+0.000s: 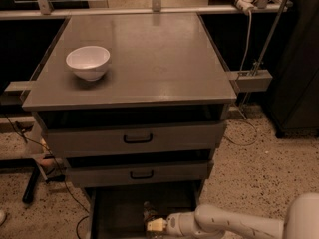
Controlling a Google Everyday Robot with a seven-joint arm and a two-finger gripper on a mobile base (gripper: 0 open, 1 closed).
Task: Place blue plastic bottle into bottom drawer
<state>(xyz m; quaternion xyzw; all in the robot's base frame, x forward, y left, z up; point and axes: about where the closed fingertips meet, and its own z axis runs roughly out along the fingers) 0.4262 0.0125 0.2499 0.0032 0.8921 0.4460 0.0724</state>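
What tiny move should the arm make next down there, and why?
Probably set the blue plastic bottle down and leave it there: the gripper is low inside the open bottom drawer, right beside the bottle, over the dark floor.

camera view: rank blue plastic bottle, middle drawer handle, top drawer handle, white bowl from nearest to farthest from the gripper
The gripper is low, over the bottom drawer.
1. blue plastic bottle: right at the gripper, in that drawer
2. middle drawer handle: just above
3. top drawer handle: higher still
4. white bowl: on the cabinet top, left side
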